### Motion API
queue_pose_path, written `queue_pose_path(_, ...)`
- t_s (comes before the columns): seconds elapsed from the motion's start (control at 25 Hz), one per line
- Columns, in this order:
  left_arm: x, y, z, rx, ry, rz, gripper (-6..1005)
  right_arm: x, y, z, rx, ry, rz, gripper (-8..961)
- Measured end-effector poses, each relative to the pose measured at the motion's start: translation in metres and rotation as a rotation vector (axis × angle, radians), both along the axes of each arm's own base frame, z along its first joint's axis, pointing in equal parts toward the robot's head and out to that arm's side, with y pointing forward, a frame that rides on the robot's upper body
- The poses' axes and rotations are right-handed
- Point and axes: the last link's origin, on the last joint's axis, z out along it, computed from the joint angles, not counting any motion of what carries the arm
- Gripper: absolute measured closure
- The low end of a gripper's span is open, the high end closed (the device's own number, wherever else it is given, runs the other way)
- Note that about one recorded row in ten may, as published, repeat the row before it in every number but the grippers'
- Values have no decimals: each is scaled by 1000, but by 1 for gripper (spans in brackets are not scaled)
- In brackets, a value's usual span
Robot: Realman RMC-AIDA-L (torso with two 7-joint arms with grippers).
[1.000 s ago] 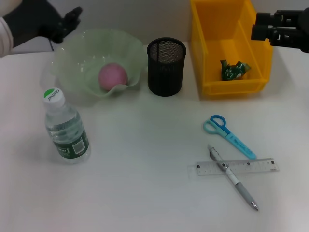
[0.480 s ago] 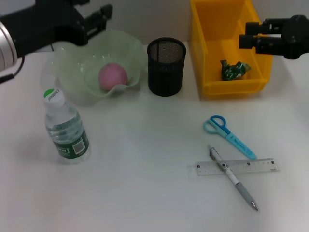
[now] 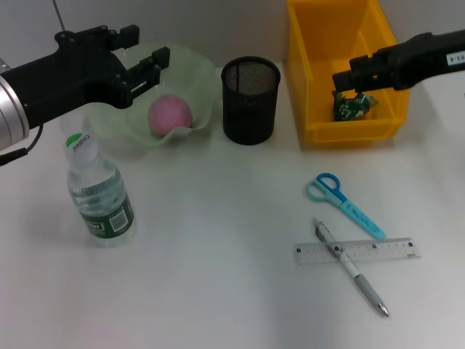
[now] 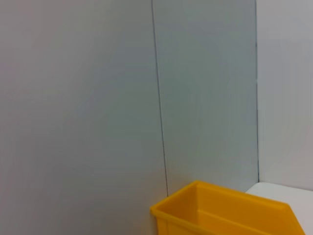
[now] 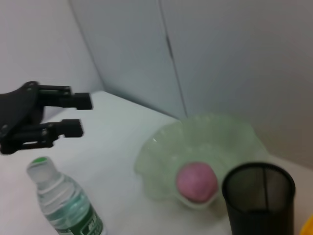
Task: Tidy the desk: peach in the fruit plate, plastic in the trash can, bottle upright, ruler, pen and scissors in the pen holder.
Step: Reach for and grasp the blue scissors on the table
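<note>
The left hand (image 3: 145, 62) is hovering with fingers apart over the fruit plate (image 3: 196, 69), the peach (image 3: 170, 113) lying just below it and the upright bottle (image 3: 98, 190) nearer. The right hand (image 3: 345, 78) is hanging over the trash can (image 3: 312, 73); its fingers cannot be told. The plastic (image 3: 354, 105) sits beneath it.

the left gripper (image 3: 149, 58) hides part of the fruit plate's (image 3: 190, 67) far rim. the right gripper (image 3: 347, 75) overlaps the trash can's (image 3: 320, 43) inside, and its finger gap cannot be told. the trash can is cut off by the head view's top edge and the left wrist view's bottom edge. the bottle (image 5: 63, 205) is cropped below in the right wrist view.
</note>
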Motion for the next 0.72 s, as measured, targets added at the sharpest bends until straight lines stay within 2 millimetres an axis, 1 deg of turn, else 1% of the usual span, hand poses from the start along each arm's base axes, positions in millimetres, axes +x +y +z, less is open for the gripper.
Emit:
queue_pose_path(0.16, -4, 1, -3, 10, 5, -17, 499, -13, 4, 3, -28, -28, -104, 445)
queue_pose_path(0.28, -8, 2, -4, 34, 44, -49, 500, -23, 0, 2, -64, -27, -171, 446)
queue_pose_path(0.36, -10, 2, -3, 45, 55, -57, 500, -25, -1, 1, -69, -34, -197, 446)
queue_pose_path(0.4, -11, 2, -1, 56, 65, -63, 500, -28, -2, -3, -78, -55, -256, 446)
queue_pose_path(0.44, -12, 3, 0, 63, 71, -67, 500, -28, -2, -3, -78, -55, -256, 446)
queue_pose_path(0.6, -14, 5, 3, 65, 73, -65, 499, -33, -6, -20, -141, -102, -327, 446)
queue_pose_path(0.72, -16, 1, 1, 41, 74, -71, 499, -27, -8, -35, -179, -124, -374, 446)
